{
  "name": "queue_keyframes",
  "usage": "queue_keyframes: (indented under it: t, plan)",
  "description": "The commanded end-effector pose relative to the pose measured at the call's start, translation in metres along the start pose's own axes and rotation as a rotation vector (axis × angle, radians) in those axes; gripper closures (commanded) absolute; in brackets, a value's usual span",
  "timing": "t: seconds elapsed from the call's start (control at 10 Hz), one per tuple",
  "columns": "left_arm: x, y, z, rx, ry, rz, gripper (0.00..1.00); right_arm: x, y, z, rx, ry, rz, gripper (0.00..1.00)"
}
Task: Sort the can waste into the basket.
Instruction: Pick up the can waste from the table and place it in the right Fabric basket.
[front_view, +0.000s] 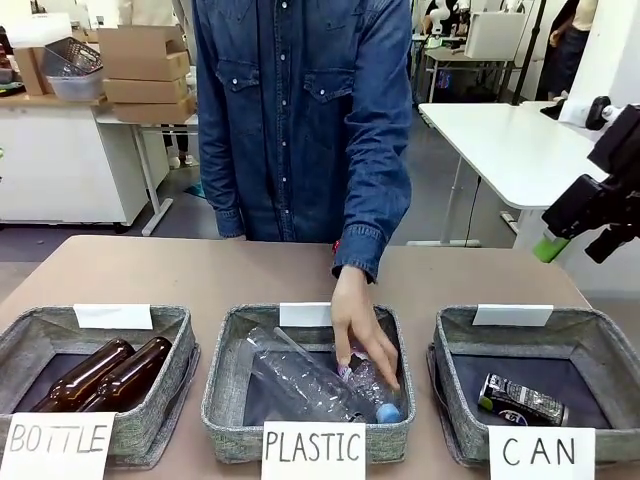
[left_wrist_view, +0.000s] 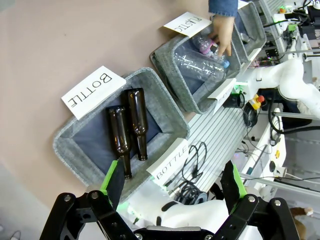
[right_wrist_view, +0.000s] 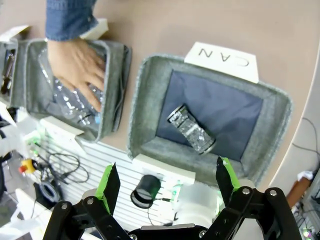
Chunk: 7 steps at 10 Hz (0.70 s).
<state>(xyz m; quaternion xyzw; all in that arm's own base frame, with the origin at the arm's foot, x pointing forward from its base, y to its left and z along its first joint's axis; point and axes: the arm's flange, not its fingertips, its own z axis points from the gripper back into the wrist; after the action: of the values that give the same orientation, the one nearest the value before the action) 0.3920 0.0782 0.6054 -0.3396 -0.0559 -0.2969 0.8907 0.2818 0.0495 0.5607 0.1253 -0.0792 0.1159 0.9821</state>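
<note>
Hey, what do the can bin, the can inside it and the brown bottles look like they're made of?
CAN bin: grey woven fabric, matte; the weave shows, dark lining inside. Can: probably thin metal, silver-and-black print, dented. Brown bottles: likely glass, glossy amber with highlights.

CAN basket (front_view: 592, 336) lies open from above, one can (front_view: 523, 400) inside; person's hand (front_view: 358, 335) blocks the PLASTIC basket (front_view: 222, 390).

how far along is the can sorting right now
Done: the silver-and-black can lies in the CAN basket. In hand: nothing; the left end effector and right end effector are open and empty, while the person's hand reaches into the PLASTIC basket among clear bottles. Left: unclear; whether that hand is fetching another can cannot be told.
</note>
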Motion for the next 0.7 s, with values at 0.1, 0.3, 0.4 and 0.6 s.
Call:
queue_keyframes:
  t: [0.1, 0.3, 0.4, 0.6]
  plan:
    - [-0.003, 0.001, 0.0, 0.011, 0.004, -0.017, 0.0, 0.006, 0.0, -0.002, -0.013, -0.006, 0.011, 0.0]
    - [-0.003, 0.001, 0.0, 0.011, 0.004, -0.017, 0.0, 0.019, 0.007, 0.001, 0.015, -0.057, 0.076, 0.0]
    - [-0.003, 0.001, 0.0, 0.011, 0.004, -0.017, 0.0, 0.046, 0.015, -0.001, 0.015, -0.09, 0.153, 0.0]
    - [-0.003, 0.001, 0.0, 0.011, 0.004, -0.017, 0.0, 0.122, 0.028, -0.023, 0.022, -0.115, 0.249, 0.0]
